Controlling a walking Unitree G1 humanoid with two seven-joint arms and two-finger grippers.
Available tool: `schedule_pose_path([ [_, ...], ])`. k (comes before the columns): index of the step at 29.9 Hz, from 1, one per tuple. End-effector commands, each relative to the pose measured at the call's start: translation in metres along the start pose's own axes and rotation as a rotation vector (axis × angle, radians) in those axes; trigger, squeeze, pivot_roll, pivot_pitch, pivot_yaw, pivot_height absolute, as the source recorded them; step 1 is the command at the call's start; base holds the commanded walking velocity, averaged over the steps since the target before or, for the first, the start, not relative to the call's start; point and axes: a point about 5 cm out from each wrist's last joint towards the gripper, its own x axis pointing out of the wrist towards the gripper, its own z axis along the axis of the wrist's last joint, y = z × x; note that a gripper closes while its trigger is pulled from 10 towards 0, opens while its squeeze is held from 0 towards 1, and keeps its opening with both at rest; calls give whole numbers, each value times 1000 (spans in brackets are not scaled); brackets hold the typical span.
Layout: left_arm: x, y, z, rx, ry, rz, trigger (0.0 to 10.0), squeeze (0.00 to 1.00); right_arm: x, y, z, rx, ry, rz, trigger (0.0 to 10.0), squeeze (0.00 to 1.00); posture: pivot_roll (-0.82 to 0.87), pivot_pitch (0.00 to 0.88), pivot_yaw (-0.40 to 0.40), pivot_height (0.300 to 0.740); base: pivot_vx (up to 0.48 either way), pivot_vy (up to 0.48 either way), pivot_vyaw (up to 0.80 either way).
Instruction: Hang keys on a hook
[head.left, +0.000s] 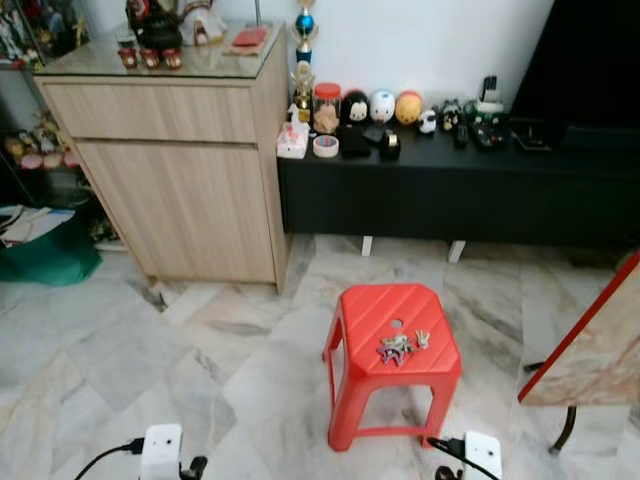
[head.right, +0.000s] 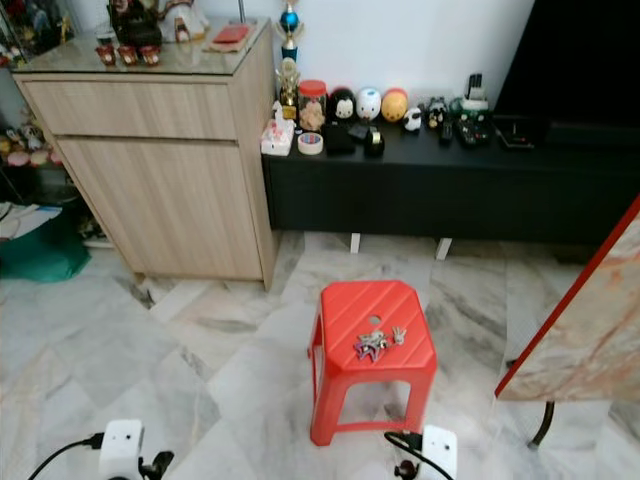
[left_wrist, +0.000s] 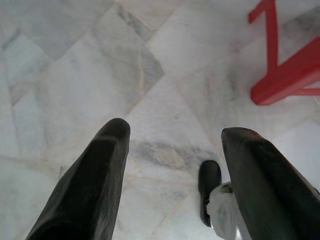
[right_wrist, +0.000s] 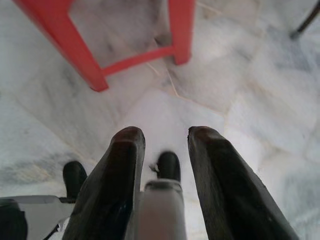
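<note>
Lying untouched on the red plastic stool (head.left: 392, 345), the bunch of keys (head.left: 397, 348) sits near the seat's middle, so we judge the task barely begun: nothing is picked up, and we can make out no hook. Our left gripper (left_wrist: 172, 150) hangs low over the marble floor (head.left: 200, 350) with its fingers spread wide and empty. Our right gripper (right_wrist: 165, 145) hangs beside the stool's legs, fingers slightly parted, holding nothing. Reaching, grasping and hanging all remain.
</note>
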Motion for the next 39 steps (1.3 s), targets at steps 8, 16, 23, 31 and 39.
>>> schedule_pose_path([
  [8, 0, -3, -3, -9, 16, -12, 10000, 0, 0, -4, 1, -2, 1, -8, 10000, 0, 94, 0, -9, 740, 0, 0, 0],
  [16, 0, -3, -2, -10, 14, -13, 10000, 0, 0, -4, 2, -38, -7, -2, 10000, 0, 94, 0, -9, 740, 275, 0, 0],
  [23, 0, -5, -1, -11, 7, -19, 10000, 0, 0, -2, 2, -22, -5, 22, 10000, 0, 94, 0, -8, 740, 327, 0, 520],
  [31, 0, -5, -1, -14, 2, -23, 10000, 0, 0, -3, 1, -31, -4, 19, 10000, 0, 94, 0, -7, 740, 82, 0, 0],
  [39, 1, -6, 0, -15, -5, -27, 10000, 0, 0, -3, 1, -30, -1, 17, 10000, 0, 91, 0, -7, 740, 0, 0, 0],
])
